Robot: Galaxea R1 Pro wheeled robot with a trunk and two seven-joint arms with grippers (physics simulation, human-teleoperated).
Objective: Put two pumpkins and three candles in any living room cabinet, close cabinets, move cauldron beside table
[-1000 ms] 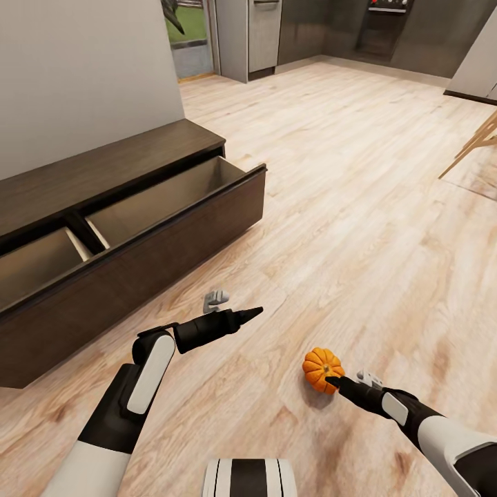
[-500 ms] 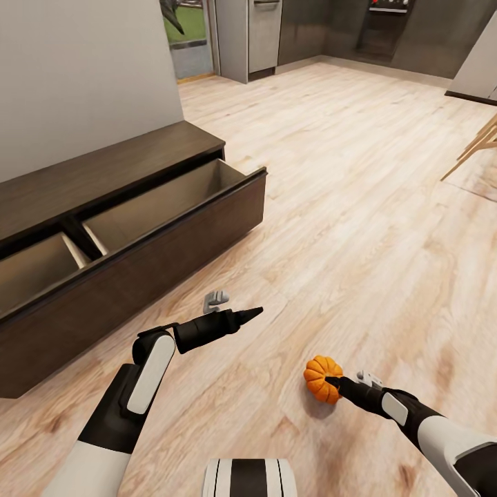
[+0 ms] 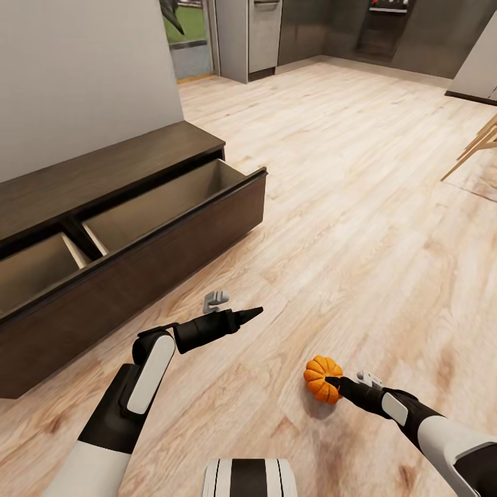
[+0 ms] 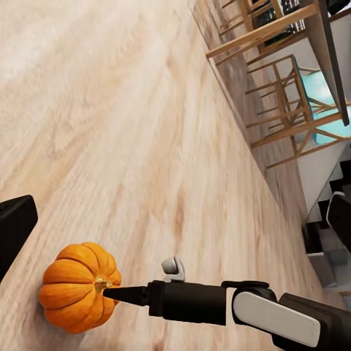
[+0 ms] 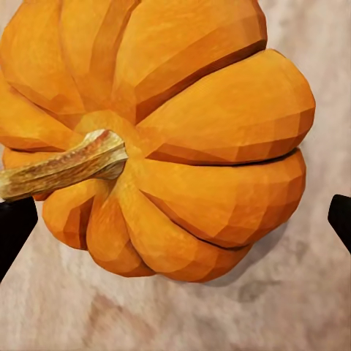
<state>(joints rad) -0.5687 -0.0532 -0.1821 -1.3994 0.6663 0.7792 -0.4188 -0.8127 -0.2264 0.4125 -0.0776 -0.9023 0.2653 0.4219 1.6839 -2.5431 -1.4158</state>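
Observation:
An orange ribbed pumpkin (image 3: pixel 317 376) sits on the wooden floor in front of me, to the right. My right gripper (image 3: pixel 333 379) reaches down to it and is open. In the right wrist view its black fingertips (image 5: pixel 14 230) stand on either side of the pumpkin (image 5: pixel 183 139), apart from its sides. The left wrist view shows the same pumpkin (image 4: pixel 73 285) with the right gripper (image 4: pixel 117 295) at its stem. My left gripper (image 3: pixel 254 313) hovers open over bare floor, holding nothing. The dark-brown cabinet (image 3: pixel 138 162) runs along the left wall, with two drawers (image 3: pixel 172 245) pulled out and their pale insides showing nothing.
A grey wall rises behind the cabinet. Open wooden floor stretches toward kitchen units (image 3: pixel 266 31) at the back. Pale wooden chair legs (image 3: pixel 476 145) stick in at the right edge, and the left wrist view shows wooden chairs and a table (image 4: pixel 285 73).
The whole view has shifted slightly, so the cabinet sits a little lower. The pumpkin now lies a touch closer to my right gripper's tips. Both arms keep their pose.

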